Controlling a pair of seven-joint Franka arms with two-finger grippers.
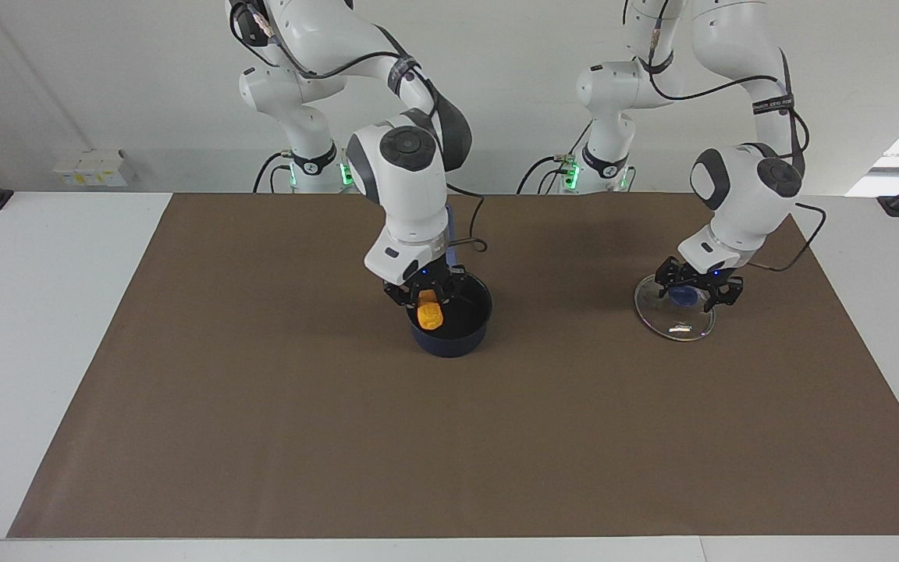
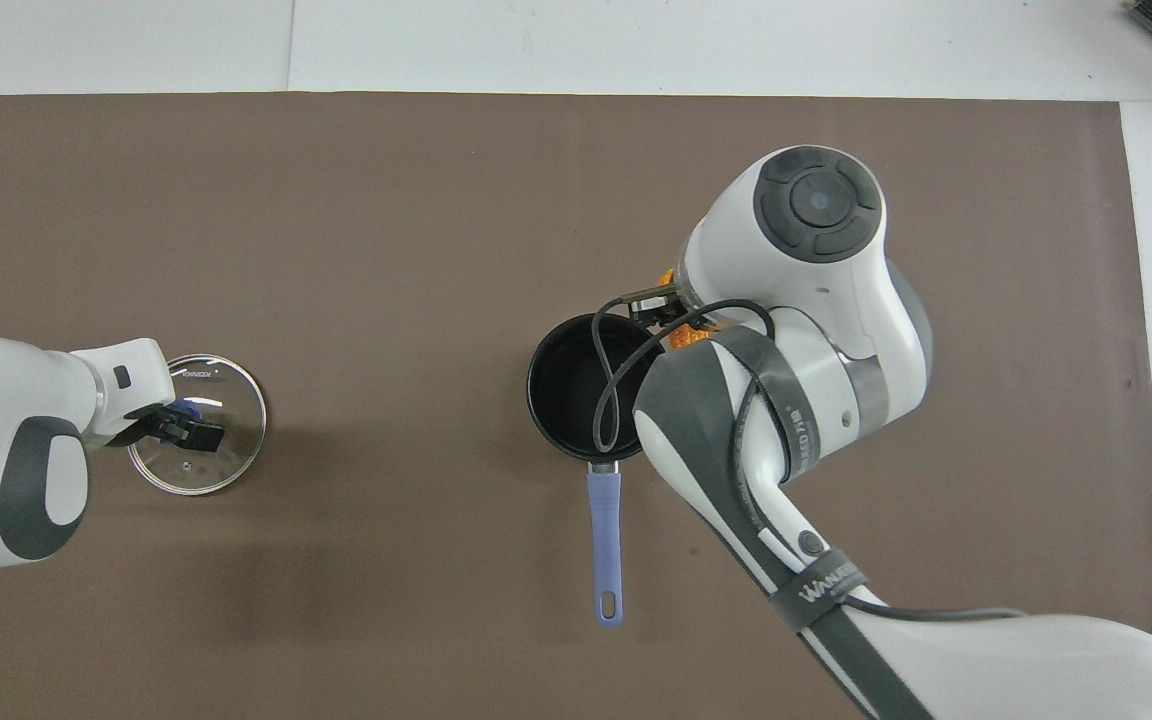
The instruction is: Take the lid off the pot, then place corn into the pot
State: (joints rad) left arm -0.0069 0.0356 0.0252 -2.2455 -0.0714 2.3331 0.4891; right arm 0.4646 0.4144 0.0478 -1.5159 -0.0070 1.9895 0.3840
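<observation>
The pot (image 1: 457,332) is a dark navy saucepan at the middle of the mat, its blue handle (image 2: 604,540) pointing toward the robots. My right gripper (image 1: 428,300) is shut on the orange-yellow corn (image 1: 431,314) and holds it just over the pot's rim, at the edge toward the right arm's end. In the overhead view only a bit of the corn (image 2: 681,338) shows beside the pot (image 2: 576,385). The glass lid (image 1: 672,321) lies on the mat toward the left arm's end. My left gripper (image 1: 695,290) sits low over it, open at its blue knob (image 2: 186,409).
A brown mat (image 1: 262,406) covers most of the white table (image 1: 28,312). The right arm's cable (image 2: 616,380) hangs across the pot's opening in the overhead view. Bare mat lies all round the pot and the lid (image 2: 226,395).
</observation>
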